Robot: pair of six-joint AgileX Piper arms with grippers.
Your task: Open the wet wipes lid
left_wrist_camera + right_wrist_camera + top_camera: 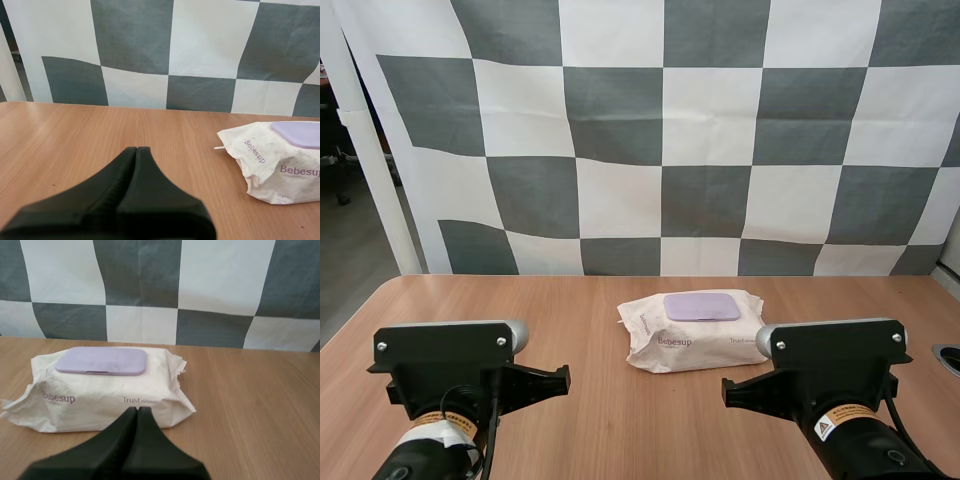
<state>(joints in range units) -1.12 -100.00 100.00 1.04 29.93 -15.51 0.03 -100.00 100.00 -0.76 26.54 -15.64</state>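
- Table (600, 420) of light brown wood runs from the near edge to the far edge.
- At the near edge the left arm (445, 375) stands on the left and the right arm (835, 370) on the right, well apart from each other.
- The left gripper (136, 148) has its fingers pressed together into one dark wedge and holds nothing. It hangs up in the air over bare wood.
- The right gripper (137, 409) is likewise closed on nothing, its two fingers lying side by side. Its tip points at the near long side of the pack and is held up in the air, well short of the wrapper.
- The pack of wet wipes (695, 335) lies flat near the middle of the table, farther off than both arms. It is ahead and to the right of the left gripper and ahead and somewhat to the left of the right one. Its white wrapper is creased, with purple "Bebesup" and "Trust" print on the near face.
- The lid (701, 306), a lilac rounded rectangle, sits on top of the pack toward its far side, lying flat and closed.
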